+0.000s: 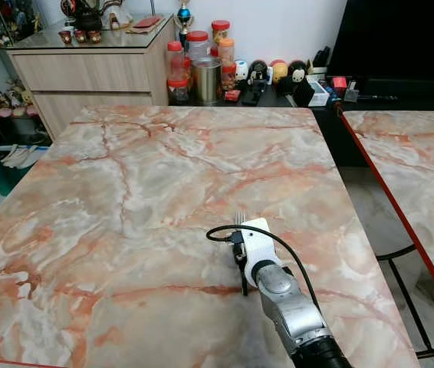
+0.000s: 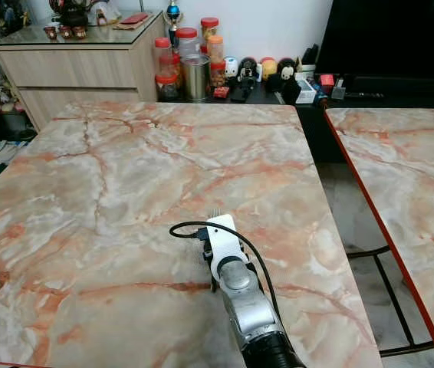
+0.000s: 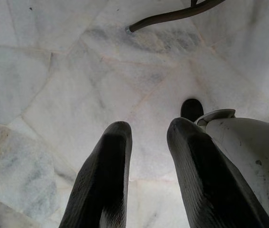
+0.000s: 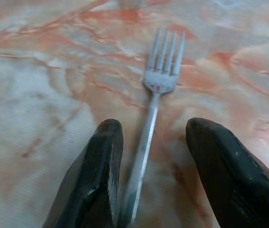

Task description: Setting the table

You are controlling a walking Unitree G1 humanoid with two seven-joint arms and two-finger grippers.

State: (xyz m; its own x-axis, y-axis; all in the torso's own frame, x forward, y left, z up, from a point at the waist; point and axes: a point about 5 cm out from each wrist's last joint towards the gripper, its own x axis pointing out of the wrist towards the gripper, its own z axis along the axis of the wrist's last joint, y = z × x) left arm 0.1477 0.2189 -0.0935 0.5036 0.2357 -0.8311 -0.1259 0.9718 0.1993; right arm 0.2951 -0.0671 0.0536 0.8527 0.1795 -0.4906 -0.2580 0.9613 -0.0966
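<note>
a silver fork (image 4: 156,102) lies flat on the pink-veined marble table (image 1: 125,192), its four tines pointing toward the table's far edge and its slim handle running back between the fingers of the right gripper (image 4: 153,142). those fingers are spread apart, the handle just beside one finger (image 4: 101,166) and clear of the other, so the fork looks released. the fork sits around the middle of the table. the left gripper (image 3: 146,142) hangs over pale floor tiles with a gap between its fingers, grasping nothing.
</note>
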